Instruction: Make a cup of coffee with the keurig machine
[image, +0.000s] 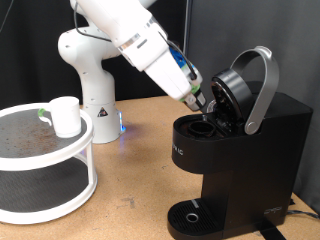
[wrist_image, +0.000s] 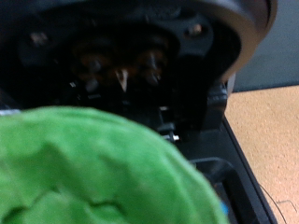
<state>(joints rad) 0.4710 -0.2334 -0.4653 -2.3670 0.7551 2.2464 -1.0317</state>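
Note:
The keurig machine (image: 250, 150) stands at the exterior view's right with its arched lid handle (image: 262, 85) raised and the brew chamber open. My gripper (image: 205, 103) is at the chamber opening, just under the raised lid. In the wrist view a pod's crinkled green top (wrist_image: 93, 168) fills the foreground very close to the camera, held at my fingers, which are themselves hidden. Behind the pod is the dark underside of the lid (wrist_image: 187, 42) with its needle (wrist_image: 121, 77). The cup (image: 65, 115), white with a pale green handle, stands on the upper tier of the white rack (image: 40, 160) at the left.
The round drip tray (image: 190, 217) at the machine's base holds nothing. The robot's white base (image: 90, 90) stands behind the rack. The brown tabletop (image: 135, 170) lies between the rack and the machine. A black curtain closes the back.

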